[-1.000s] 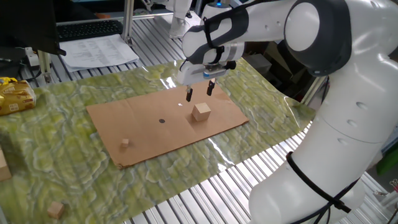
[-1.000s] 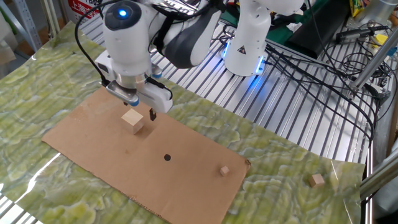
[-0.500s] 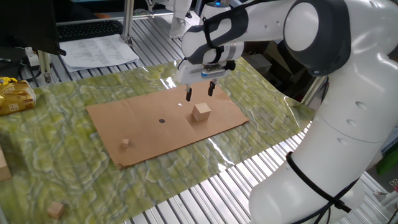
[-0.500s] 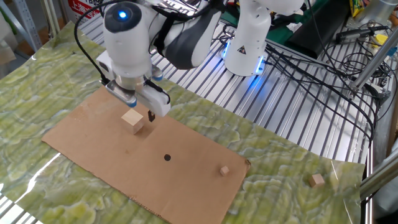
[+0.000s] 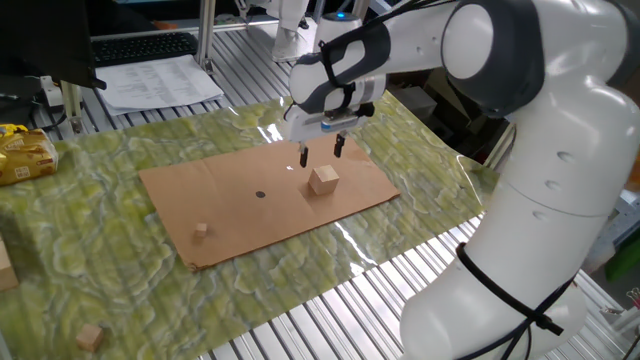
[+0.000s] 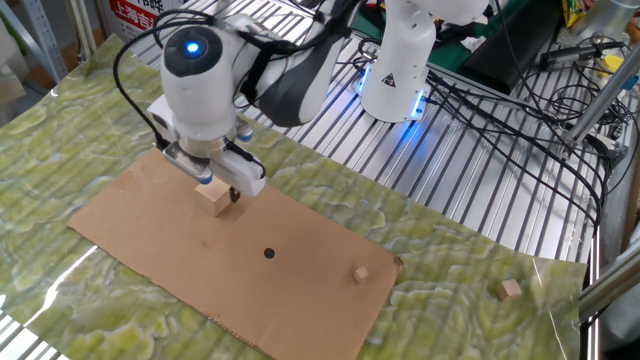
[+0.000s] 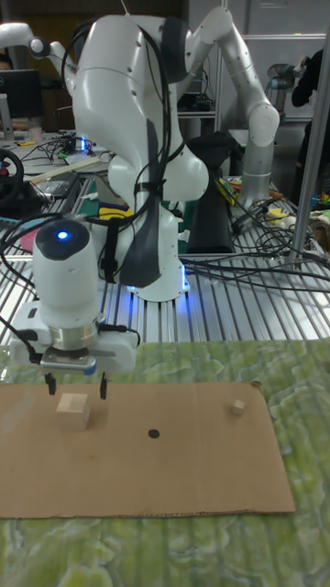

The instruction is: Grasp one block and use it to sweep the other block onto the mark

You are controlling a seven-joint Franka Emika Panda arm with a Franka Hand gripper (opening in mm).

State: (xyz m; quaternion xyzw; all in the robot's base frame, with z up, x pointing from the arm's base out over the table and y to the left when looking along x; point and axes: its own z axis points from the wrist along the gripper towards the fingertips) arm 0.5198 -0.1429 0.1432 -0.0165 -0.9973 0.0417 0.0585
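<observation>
The largest tan cube (image 5: 323, 180) (image 6: 213, 197) (image 7: 73, 411) rests on the brown cardboard (image 5: 230, 215), toward one end. My gripper (image 5: 321, 152) (image 6: 222, 188) (image 7: 77, 387) hovers open directly over it, fingertips spread wider than the cube and a little above its top. Nothing is held. The tiny cube (image 5: 201, 230) (image 6: 361, 273) (image 7: 237, 407) lies near the opposite end of the cardboard. Between the two cubes is the black dot mark (image 5: 260, 194) (image 6: 268, 253) (image 7: 153, 434).
A mid-sized tan cube (image 5: 91, 336) (image 6: 511, 290) lies off the cardboard on the green patterned cloth (image 5: 90, 250). A yellow packet (image 5: 22, 155) and papers (image 5: 160, 80) sit beyond the cloth. Cables (image 6: 500, 110) and a second robot's base (image 6: 395, 70) stand on the slatted table.
The gripper has sunk a little and shifted over the largest cube, still open. The cubes have not moved.
</observation>
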